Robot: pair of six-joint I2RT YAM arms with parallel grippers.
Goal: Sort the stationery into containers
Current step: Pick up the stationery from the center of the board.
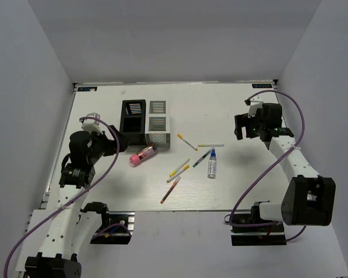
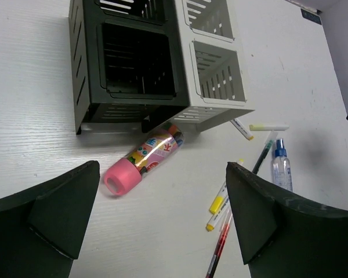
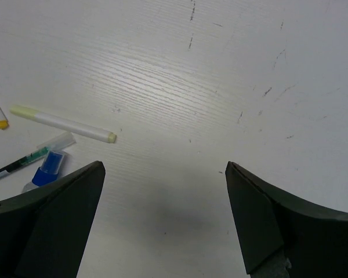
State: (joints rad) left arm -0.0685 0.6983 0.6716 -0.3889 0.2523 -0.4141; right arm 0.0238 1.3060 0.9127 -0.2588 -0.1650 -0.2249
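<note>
Seen from above, the black organiser (image 1: pixel 133 119) and the white-grey organiser (image 1: pixel 159 121) stand pressed side by side at about 10 o'clock from the middle of the tabletop (image 1: pixel 232 110). The white-grey one is at the black one's 3 o'clock. The pink cylinder (image 1: pixel 142 155) lies on its side just at their 6 o'clock edge, pink cap pointing to 8 o'clock. In my left wrist view its other end sits right by the seam between the two boxes, and I cannot tell whether it touches them.

The rest of the stationery lies loose near the middle of the tabletop. There is a white pen (image 1: pixel 187 142) with a yellow-orange tip and a pale yellow marker (image 1: pixel 211 145) at its 3 o'clock. At 6 o'clock of the marker, a green pen (image 1: pixel 202 158) lies just beside the clear bottle (image 1: pixel 212 165) with its blue cap. Two yellow pens (image 1: pixel 179 169) lie close together at 8 o'clock of the green pen. The red-orange pen (image 1: pixel 170 190) is at 6 o'clock of the group, nearest the arm bases.

My left arm (image 1: pixel 84 152) hangs at 9 o'clock of the cylinder. The left jaws are spread wide with nothing between them, and the cylinder shows in the gap below. My right arm (image 1: pixel 261 124) sits at 2 o'clock of the pens, well apart from them. The right jaws also gape empty over bare tabletop, with the marker and bottle cap at 9 o'clock in that wrist view.
</note>
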